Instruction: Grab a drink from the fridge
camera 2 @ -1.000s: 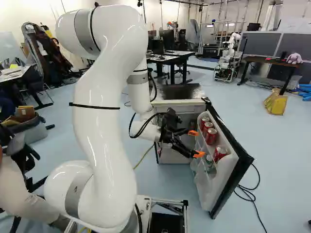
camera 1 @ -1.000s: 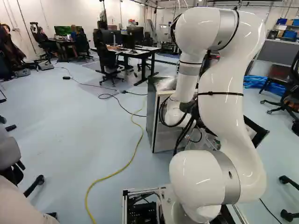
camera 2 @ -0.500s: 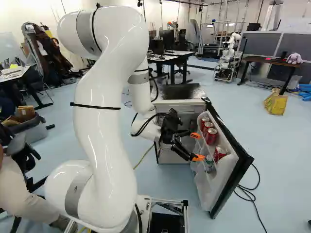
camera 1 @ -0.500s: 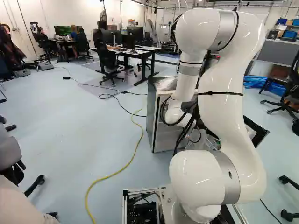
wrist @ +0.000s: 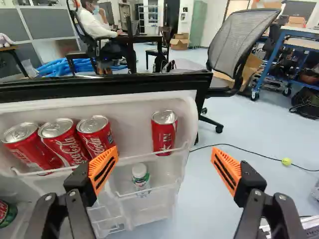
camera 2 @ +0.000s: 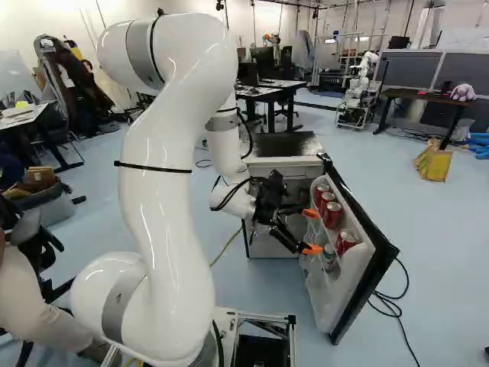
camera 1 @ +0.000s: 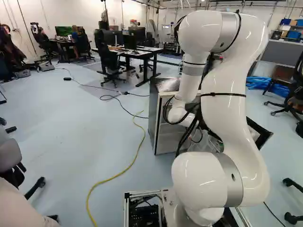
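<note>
Facing the inside of the fridge [camera 2: 284,167] door [camera 2: 374,269] with the gripper [camera 2: 310,231], fingers [wrist: 103,169] spread very wide. In line with the gap, farther ahead, with one red can [wrist: 164,132] on the door shelf. Toward one finger, with three more red cans [wrist: 67,143] in a row; lower down, with a small bottle [wrist: 141,178]. Cannot tell about touching the shelf.

The cans [wrist: 164,133] are glossy metal, the door liner [wrist: 130,112] smooth plastic (a softer sheen there).

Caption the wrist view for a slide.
Open orange-padded fingers before the fridge door, four red cans on its upper shelf.
</note>
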Tool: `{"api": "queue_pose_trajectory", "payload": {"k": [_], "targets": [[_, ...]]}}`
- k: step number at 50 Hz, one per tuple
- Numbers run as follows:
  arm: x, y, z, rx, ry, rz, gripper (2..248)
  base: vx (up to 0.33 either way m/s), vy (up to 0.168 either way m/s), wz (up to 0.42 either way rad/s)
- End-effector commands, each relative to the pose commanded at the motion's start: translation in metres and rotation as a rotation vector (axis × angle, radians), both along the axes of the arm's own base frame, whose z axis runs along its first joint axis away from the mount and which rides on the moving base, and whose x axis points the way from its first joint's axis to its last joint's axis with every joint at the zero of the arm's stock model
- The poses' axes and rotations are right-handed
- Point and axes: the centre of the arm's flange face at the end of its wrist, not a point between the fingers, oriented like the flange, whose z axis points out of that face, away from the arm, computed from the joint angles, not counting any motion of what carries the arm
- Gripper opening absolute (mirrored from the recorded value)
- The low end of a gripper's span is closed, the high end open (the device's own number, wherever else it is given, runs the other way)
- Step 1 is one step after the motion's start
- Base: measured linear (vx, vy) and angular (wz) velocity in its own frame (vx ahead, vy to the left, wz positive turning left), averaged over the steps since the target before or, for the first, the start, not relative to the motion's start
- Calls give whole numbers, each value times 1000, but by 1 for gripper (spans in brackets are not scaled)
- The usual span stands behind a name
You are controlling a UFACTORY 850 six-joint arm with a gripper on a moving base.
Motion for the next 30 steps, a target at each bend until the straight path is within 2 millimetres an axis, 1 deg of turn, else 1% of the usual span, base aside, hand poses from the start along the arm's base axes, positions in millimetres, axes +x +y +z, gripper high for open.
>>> {"api": "queue_pose_trajectory", "payload": {"k": [16,30], "targets": [[15,-21,0,-6,-33,-47,247,0,0,0],[19,-35,0,-10,-48,-81,247,0,0,0]]}}
